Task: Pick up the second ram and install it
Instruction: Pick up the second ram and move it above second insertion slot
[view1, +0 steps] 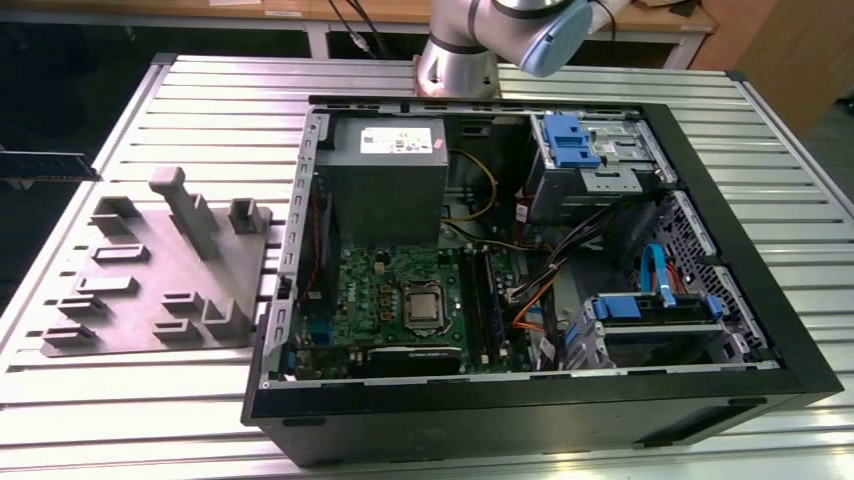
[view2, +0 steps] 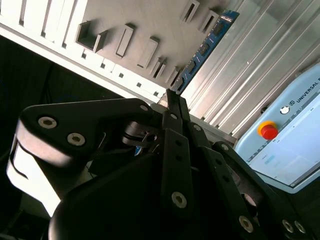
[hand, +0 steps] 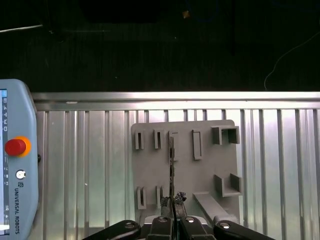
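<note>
The tool (view2: 169, 98) clamps 1 end of the second ram (view2: 204, 48), which points lengthwise straight away.

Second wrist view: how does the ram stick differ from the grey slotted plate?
Colour: the second ram is blue with dark chips; the grey plate is plain grey. Shape: the second ram is a thin narrow stick; the grey plate is broad, with raised slots. State: the second ram is pinched by the gripper; the grey plate lies on the ribbed table. Both are straight-edged.
</note>
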